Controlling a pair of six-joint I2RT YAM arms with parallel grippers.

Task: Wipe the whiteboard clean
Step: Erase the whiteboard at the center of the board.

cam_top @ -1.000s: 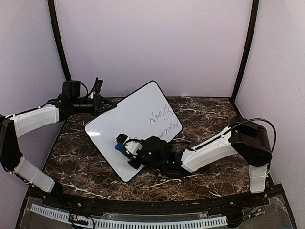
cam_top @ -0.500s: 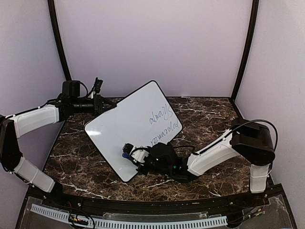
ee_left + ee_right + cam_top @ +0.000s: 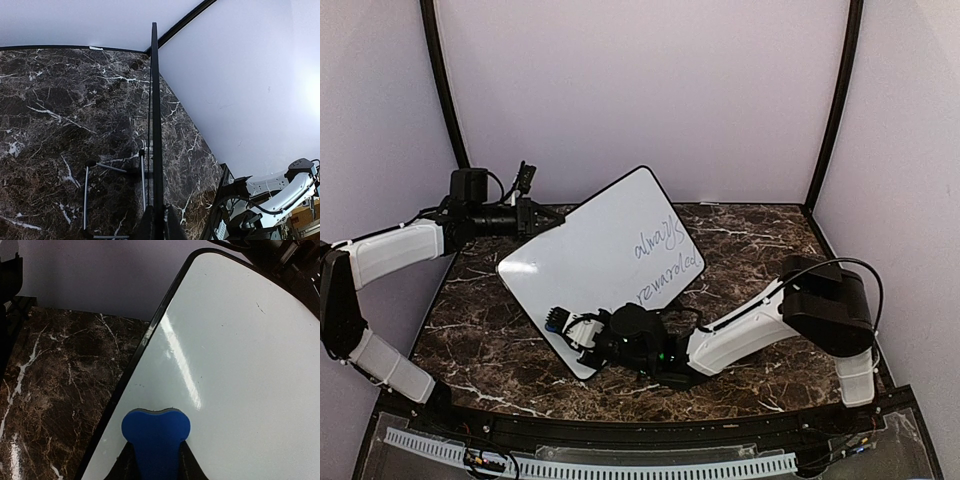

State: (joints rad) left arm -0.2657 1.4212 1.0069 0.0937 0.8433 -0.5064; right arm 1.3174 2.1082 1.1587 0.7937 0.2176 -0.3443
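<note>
two arms share the job. the left gripper point(image 3: 528, 219) is clenched on the thin black rim of the whiteboard point(image 3: 590, 260), propping the glossy, round-cornered panel tilted over the veined marble table point(image 3: 480, 320), likely so it cannot slide under rubbing. the right gripper point(image 3: 156, 462) pinches a soft blue eraser point(image 3: 156, 427) against the bare lower corner. dark handwriting point(image 3: 665, 262) waits near the right edge.

whiteboard point(image 3: 582, 262): smooth, shiny white face with bright glare, thin black rim | board stand point(image 3: 86, 195): thin grey metal wire | desk point(image 3: 480, 330): dark stone look, white veins, polished | eraser point(image 3: 156, 432): blue, soft-looking, matt | arm covers point(image 3: 740, 335): smooth white plastic | walls point(image 3: 640, 90): plain, matt
</note>
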